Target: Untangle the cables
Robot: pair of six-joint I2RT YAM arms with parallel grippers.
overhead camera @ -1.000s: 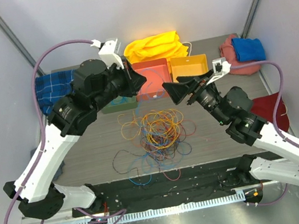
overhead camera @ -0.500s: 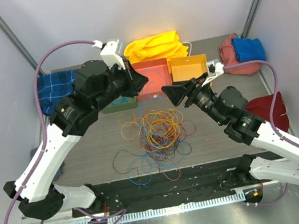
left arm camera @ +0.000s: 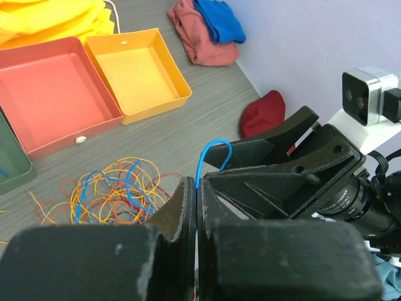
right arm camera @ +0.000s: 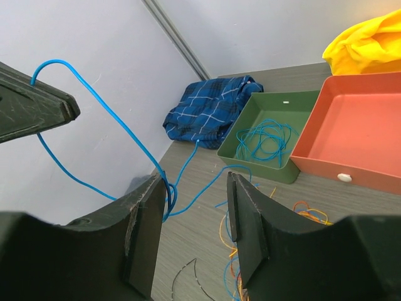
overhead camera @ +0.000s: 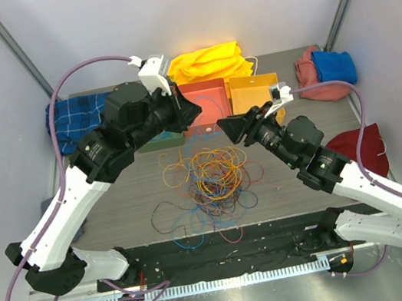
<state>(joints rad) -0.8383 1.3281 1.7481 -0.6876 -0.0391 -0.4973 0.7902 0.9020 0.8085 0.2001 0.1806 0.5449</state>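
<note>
Toward the near edge, mid-table, the cables (overhead camera: 209,174) lie in a loose tangle of orange, yellow, blue, red and purple loops. Above the tangle's far side, the left gripper (left arm camera: 196,187) has its jaws pressed together on a blue cable (left arm camera: 215,141) that arches out of the tips. The right gripper (right arm camera: 193,182), facing it close by, stands with jaws apart, and the strand runs down past one finger. Toward the far edge, a green tray (right arm camera: 257,167) holding more blue cable, a red tray (right arm camera: 376,138) and a yellow tray (left arm camera: 135,75) sit side by side.

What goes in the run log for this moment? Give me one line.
left pincer: shut on blue cable | right pincer: open | cable pile: tangled
</note>
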